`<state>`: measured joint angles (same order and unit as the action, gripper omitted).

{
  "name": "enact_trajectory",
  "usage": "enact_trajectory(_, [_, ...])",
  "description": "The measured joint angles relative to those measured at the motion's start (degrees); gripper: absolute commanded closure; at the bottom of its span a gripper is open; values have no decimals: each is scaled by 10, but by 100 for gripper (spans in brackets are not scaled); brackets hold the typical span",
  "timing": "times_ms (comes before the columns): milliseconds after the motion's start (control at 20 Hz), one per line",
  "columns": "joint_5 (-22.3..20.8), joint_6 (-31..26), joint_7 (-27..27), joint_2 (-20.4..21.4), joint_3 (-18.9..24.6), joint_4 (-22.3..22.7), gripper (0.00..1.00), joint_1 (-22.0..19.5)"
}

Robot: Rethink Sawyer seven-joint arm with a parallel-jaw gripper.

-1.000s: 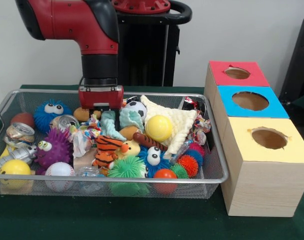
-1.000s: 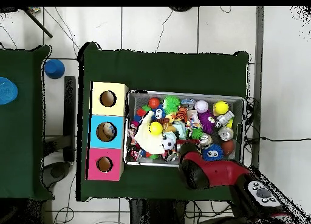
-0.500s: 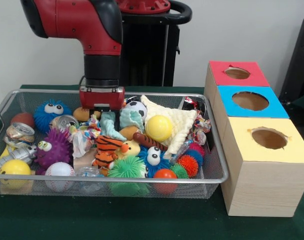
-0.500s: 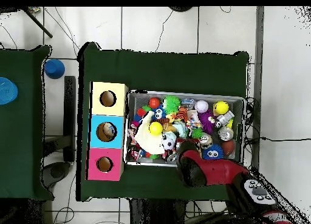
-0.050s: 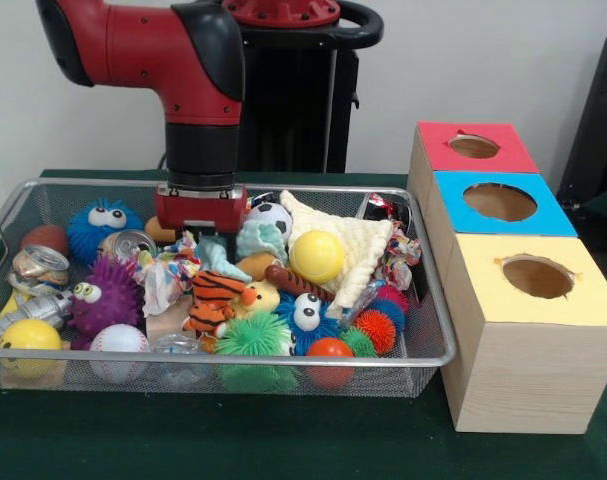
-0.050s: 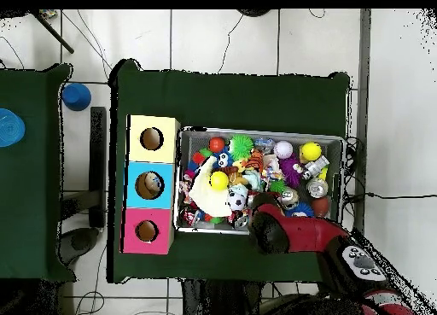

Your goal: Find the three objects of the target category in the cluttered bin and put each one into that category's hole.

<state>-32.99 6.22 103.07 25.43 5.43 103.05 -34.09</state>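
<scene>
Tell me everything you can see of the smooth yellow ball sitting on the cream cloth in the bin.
The yellow ball is plain, smooth and slightly glossy, rubber or plastic by its look, with no face or spikes. It rests whole and unheld on the cream knitted cloth in the right part of the wire bin, about midway front to back. A brown stick-shaped toy lies just below it and a soccer ball sits beside it. The overhead view shows it near the bin's box-side end.
</scene>
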Motion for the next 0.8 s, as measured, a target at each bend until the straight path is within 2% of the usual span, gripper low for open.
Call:
enact_trajectory(650, [35,-124,0,-5,15,-49,0,10])
enact_trajectory(800, [47,-179,0,-4,25,-65,0,10])
